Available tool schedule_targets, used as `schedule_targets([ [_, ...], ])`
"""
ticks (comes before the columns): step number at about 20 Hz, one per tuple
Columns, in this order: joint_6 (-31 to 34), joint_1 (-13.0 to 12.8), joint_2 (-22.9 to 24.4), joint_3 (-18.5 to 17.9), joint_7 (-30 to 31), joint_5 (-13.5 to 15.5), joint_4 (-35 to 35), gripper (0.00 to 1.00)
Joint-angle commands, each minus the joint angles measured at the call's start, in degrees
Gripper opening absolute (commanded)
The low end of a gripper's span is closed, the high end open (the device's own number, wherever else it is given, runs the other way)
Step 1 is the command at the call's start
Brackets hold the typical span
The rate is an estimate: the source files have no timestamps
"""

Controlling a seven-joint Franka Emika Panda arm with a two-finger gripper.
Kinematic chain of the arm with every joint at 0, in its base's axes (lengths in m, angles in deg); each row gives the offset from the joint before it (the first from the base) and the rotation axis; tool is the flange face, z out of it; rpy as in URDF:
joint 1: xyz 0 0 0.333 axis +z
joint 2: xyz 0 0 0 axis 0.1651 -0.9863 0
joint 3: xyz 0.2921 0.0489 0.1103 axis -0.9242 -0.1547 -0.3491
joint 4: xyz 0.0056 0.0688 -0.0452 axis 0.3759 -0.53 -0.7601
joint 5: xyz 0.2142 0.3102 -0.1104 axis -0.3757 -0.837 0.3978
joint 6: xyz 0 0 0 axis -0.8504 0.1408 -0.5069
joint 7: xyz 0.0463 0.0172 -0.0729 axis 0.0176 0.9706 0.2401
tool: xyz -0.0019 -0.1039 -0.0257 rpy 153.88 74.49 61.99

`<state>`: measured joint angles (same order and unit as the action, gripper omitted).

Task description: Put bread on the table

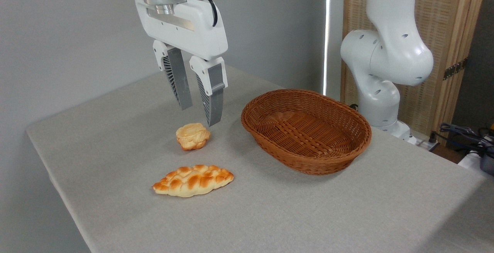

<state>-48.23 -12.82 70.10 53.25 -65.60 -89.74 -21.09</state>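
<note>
The golden-orange braided bread loaf lies flat on the grey-beige cloth-covered table, near its front. Behind it sits a small round ruffled pastry, and to the right an oval brown wicker basket. Above the pastry hangs the white two-finger gripper, jaws parted and holding nothing.

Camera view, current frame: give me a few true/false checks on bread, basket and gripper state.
1. The braided bread lies on the table. True.
2. The wicker basket holds a pastry. False: it is empty; the small round pastry sits on the cloth.
3. The gripper is clamped on the bread. False: its fingers are apart, holding nothing, above the table.
4. The bread lies nearer the camera than the pastry. True.
5. The basket is left of the bread. False: it is to the right.
</note>
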Motion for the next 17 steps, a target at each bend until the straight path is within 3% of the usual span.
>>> schedule_targets([
  [1, 2.1, 0.7, -0.6, 0.6, -1.1, -0.6, 1.6, 1.0],
  [17, 2.1, 0.7, -0.6, 0.0, -1.4, 0.2, 1.6, 1.0],
])
